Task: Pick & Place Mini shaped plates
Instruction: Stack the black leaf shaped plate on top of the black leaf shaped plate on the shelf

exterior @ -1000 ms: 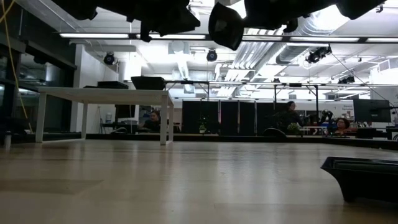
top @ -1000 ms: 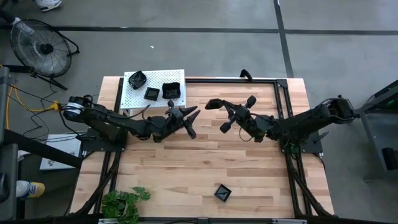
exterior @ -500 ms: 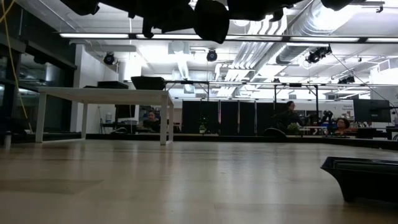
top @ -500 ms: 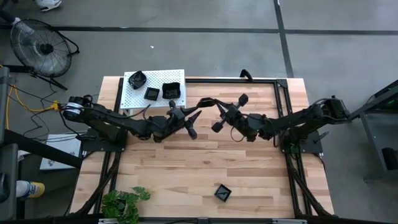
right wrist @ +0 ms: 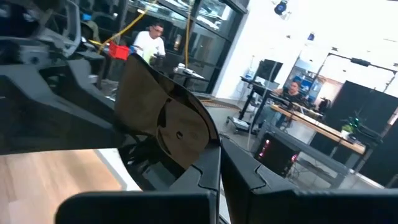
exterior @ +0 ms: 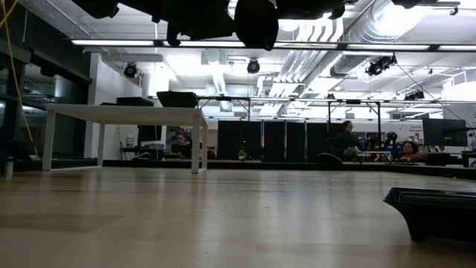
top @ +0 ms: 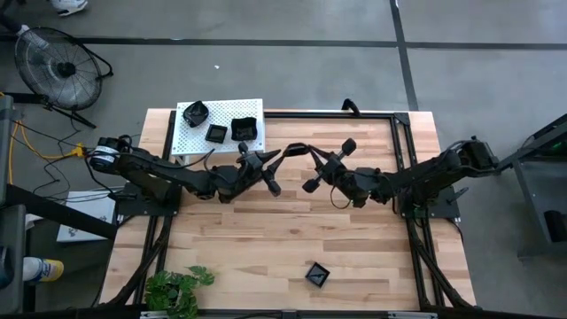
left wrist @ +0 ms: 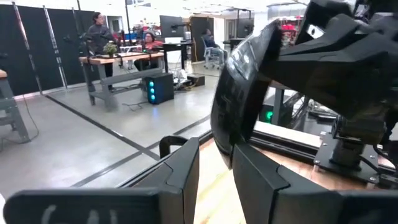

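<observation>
My right gripper [top: 299, 151] pinches a glossy black mini plate [right wrist: 168, 127] at mid-table, its edge between my left gripper's [top: 276, 158] parted fingers.

- perforated shelf [top: 197, 133] at the far left corner of the table [top: 292, 239], partly overhanging its edge.
- three mini plates [top: 221, 125] on the shelf, side by side.
- left gripper [top: 276, 159] and right gripper [top: 299, 151] meet above the table's far centre, tips nearly touching; a plate [right wrist: 165, 121] is between them, held by the right gripper's fingers.
- one small dish [top: 317, 274] lies alone near the front edge, right of centre.
- plant [top: 177, 289] at the near left corner.
- fan [top: 55, 65] on the floor, far left of the table.
</observation>
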Robot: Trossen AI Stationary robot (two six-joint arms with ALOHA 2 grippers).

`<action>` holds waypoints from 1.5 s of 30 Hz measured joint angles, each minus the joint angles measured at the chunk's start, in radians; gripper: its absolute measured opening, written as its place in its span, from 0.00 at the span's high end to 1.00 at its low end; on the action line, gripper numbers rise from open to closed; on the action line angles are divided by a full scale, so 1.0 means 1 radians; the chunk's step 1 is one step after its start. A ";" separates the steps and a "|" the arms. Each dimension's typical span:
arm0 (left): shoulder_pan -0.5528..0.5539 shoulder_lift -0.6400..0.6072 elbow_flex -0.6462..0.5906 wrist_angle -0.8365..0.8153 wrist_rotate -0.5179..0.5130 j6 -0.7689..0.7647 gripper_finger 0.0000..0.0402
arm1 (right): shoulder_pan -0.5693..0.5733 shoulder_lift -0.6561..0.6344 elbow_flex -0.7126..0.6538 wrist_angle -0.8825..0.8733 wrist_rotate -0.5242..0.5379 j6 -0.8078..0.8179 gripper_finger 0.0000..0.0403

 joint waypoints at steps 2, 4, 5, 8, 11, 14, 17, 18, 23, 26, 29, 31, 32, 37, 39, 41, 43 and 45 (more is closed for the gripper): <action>0.000 0.000 0.000 0.000 0.000 0.000 0.77 | 0.004 0.000 0.000 0.000 -0.007 0.003 1.00; 0.000 0.000 0.000 0.000 0.002 0.000 0.77 | 0.000 0.000 0.000 0.002 -0.008 0.003 1.00; 0.000 0.000 0.000 0.000 0.004 0.000 0.77 | -0.004 0.000 0.000 0.002 -0.008 0.004 1.00; 0.000 0.000 0.000 0.000 0.005 0.000 0.77 | -0.014 0.000 0.000 0.002 -0.032 0.023 1.00; 0.000 0.000 0.000 0.001 0.010 0.000 0.77 | -0.016 0.000 0.000 0.001 -0.069 0.053 1.00; 0.000 0.000 0.000 0.001 0.009 0.000 0.77 | -0.015 0.000 0.000 -0.003 -0.068 0.054 1.00; 0.000 0.000 0.000 0.001 0.006 0.000 0.77 | -0.016 0.000 0.000 -0.002 -0.073 0.056 1.00; 0.000 0.000 0.000 0.003 0.006 0.000 0.77 | -0.016 0.000 0.000 -0.002 -0.082 0.056 1.00; 0.000 0.000 0.000 0.005 0.017 -0.003 0.83 | -0.016 0.000 -0.001 -0.003 -0.094 0.068 1.00; 0.000 0.000 -0.001 0.003 0.033 -0.006 0.89 | -0.016 -0.001 -0.001 -0.003 -0.106 0.065 1.00; 0.002 0.000 -0.001 0.004 0.014 -0.007 0.96 | -0.016 -0.002 -0.001 -0.003 -0.108 0.064 1.00; 0.002 0.000 -0.001 0.005 0.003 -0.007 0.99 | -0.015 -0.002 -0.001 -0.004 -0.107 0.061 1.00; 0.002 0.000 -0.001 0.005 0.001 -0.007 0.99 | -0.015 -0.002 -0.001 -0.004 -0.107 0.055 1.00; 0.002 0.000 -0.001 0.002 -0.007 -0.007 0.99 | -0.015 -0.002 -0.001 -0.006 -0.125 0.045 1.00; 0.002 0.000 -0.001 0.001 -0.008 -0.007 1.00 | -0.011 -0.002 -0.002 -0.010 -0.140 0.028 0.99; 0.002 0.000 -0.002 -0.001 -0.009 -0.007 1.00 | -0.010 -0.002 -0.002 -0.014 -0.169 -0.006 0.97; 0.002 0.000 -0.002 -0.001 -0.009 -0.007 1.00 | -0.006 -0.002 -0.001 -0.017 -0.210 -0.023 0.94; 0.001 -0.001 -0.002 -0.001 -0.003 -0.007 1.00 | -0.003 -0.002 -0.001 -0.019 -0.247 -0.020 0.88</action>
